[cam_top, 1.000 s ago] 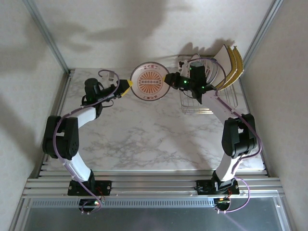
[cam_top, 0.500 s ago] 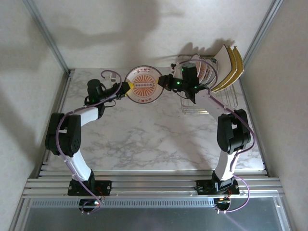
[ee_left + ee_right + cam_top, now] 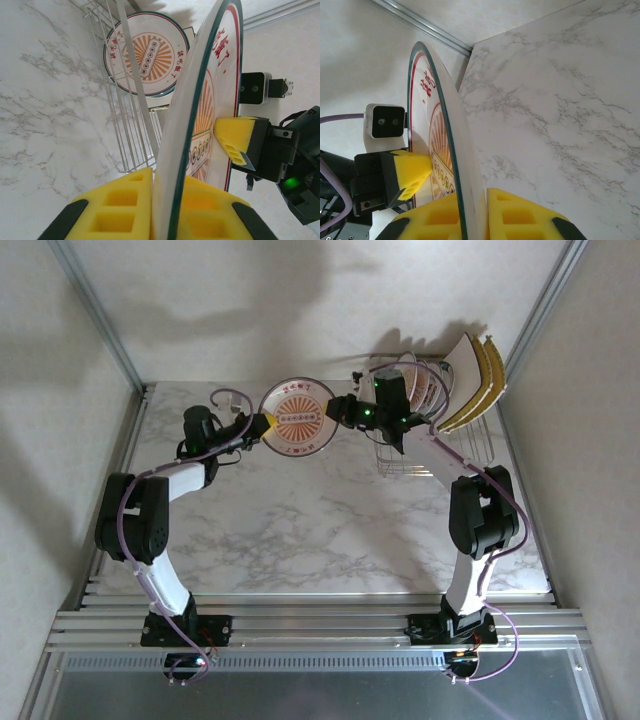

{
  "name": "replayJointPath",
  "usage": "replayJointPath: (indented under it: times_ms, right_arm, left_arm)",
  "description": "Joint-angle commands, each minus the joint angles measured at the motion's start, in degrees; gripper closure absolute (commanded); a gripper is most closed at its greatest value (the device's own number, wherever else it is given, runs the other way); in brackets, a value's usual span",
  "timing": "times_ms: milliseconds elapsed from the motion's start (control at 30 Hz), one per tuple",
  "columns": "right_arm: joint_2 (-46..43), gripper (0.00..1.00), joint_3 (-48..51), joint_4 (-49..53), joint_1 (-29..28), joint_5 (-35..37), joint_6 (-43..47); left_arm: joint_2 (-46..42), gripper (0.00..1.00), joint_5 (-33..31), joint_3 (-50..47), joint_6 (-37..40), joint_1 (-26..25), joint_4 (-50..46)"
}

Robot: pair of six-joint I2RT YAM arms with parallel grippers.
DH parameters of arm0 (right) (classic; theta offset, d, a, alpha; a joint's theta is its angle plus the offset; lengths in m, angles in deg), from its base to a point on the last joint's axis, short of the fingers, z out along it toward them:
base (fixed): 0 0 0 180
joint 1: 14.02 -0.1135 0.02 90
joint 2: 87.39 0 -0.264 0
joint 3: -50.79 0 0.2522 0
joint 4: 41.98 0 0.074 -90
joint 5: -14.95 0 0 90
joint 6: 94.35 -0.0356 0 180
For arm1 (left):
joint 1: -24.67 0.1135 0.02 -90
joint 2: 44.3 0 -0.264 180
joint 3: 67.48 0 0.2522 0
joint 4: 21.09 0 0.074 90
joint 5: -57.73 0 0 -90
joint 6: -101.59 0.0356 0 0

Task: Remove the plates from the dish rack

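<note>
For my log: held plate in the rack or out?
Out: plate held left of the dish rack by left gripper and right gripper.

Soft, even light is filling all views; diffuse shadows are falling across the rear wall [image 3: 250,310]; wrist-view foregrounds are blurring slightly.

left arm [image 3: 168,482]: rises from its base, elbow out to the left, forearm reaching far and inward; left gripper [image 3: 262,423] level, yellow jaws clamped on the left rim of an upright round plate [image 3: 298,418]. right arm [image 3: 478,512]: mirrored pose, forearm angled inward; right gripper [image 3: 338,408] jaws clamped on the opposite rim.
</note>
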Motion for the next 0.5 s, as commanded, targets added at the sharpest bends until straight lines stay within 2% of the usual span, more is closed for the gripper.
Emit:
replayJointPath:
  times_ms: [0, 100, 333, 467]
  right_arm:
    - [-0.15, 0.83, -3.03, 0.32, 0.01, -0.79, -0.85]
    - [-0.04, 0.72, -3.48, 1.74, -0.01, -0.21, -0.27]
    - [0.16, 0.6, -3.39, 2.2, 0.01, 0.28, -0.35]
    - [0.2, 0.43, -3.68, 2.98, -0.05, 0.74, -0.15]
  left_arm:
    - [-1.8, 1.0, 1.99, -0.04, 1.13, -0.4, 2.65]
    - [-1.99, 1.0, 2.01, -0.18, 0.69, -0.38, 3.64]
    - [-2.19, 1.0, 2.02, -0.53, -0.01, -0.28, 4.78]
    - [-2.22, 1.0, 2.0, -0.46, -0.28, -0.21, 4.87]
